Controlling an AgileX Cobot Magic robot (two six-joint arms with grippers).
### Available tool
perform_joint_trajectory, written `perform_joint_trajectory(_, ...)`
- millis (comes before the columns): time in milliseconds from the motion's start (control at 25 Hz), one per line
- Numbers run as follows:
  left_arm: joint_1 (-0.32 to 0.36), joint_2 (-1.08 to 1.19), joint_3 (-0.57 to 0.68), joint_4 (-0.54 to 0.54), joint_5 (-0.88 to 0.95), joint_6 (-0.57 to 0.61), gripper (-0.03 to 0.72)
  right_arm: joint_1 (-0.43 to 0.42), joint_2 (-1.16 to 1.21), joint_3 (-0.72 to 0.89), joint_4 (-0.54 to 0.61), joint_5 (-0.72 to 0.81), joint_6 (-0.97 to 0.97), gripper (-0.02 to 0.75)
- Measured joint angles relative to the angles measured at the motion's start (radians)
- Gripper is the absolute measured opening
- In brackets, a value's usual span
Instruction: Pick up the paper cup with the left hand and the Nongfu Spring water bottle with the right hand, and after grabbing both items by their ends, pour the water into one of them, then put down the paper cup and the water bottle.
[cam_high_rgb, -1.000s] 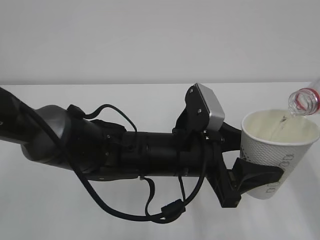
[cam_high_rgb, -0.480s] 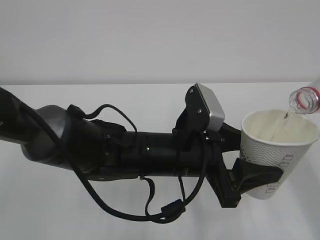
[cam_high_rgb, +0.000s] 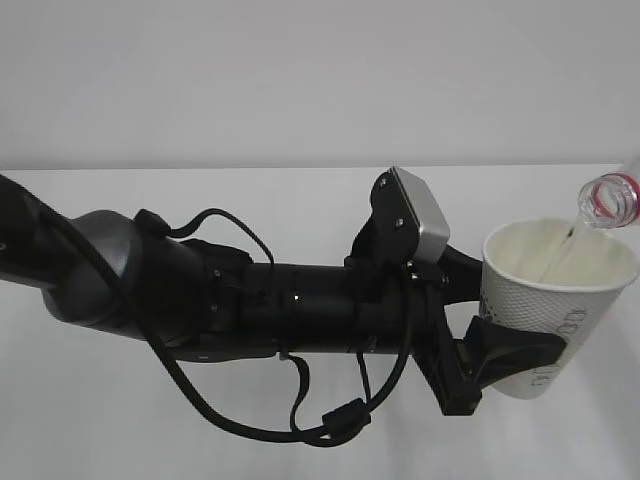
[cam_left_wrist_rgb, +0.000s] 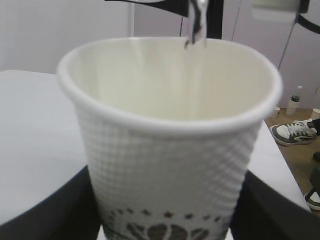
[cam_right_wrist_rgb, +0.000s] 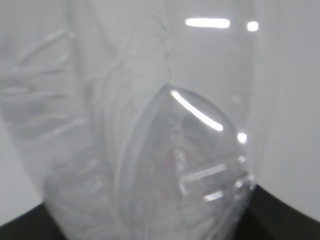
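Reaching level from the left across the white table (cam_high_rgb: 300, 200), the black two-finger left gripper (cam_high_rgb: 505, 355) clamps the lower wall of the small white paper cup (cam_high_rgb: 555, 300), held upright in the air. Its dotted embossed skin bears grey vertical lettering, too small to read. Above the rim tilts the clear plastic bottle (cam_high_rgb: 612, 200) with red neck ring, water (cam_left_wrist_rgb: 196, 25) trickling inside. Black right gripper fingers (cam_right_wrist_rgb: 280, 215) press its ribbed body.

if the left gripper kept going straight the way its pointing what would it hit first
Probably nothing: the left gripper, shut on the paper cup, points right toward the frame edge. The water bottle hangs above that line, though depth is unclear.
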Motion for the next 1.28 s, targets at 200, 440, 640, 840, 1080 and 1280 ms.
perform_joint_trajectory(200,0.000,0.000,0.000,0.000,0.002,0.000,0.508,0.000,0.000,0.000,0.000,0.000,0.000,0.449)
perform_joint_trajectory(440,0.000,0.000,0.000,0.000,0.002,0.000,0.508,0.000,0.000,0.000,0.000,0.000,0.000,0.449)
perform_joint_trajectory(640,0.000,0.002,0.000,0.000,0.002,0.000,0.508,0.000,0.000,0.000,0.000,0.000,-0.002,0.449)
perform_joint_trajectory(840,0.000,0.002,0.000,0.000,0.002,0.000,0.508,0.000,0.004,0.000,0.000,-0.001,-0.008,0.449)
perform_joint_trajectory(1080,0.000,0.002,0.000,0.000,0.004,0.000,0.508,0.000,0.018,0.000,0.000,-0.009,-0.008,0.449)
perform_joint_trajectory(1280,0.000,0.002,0.000,0.000,0.004,0.000,0.508,0.000,0.018,0.000,0.000,-0.037,-0.010,0.449)
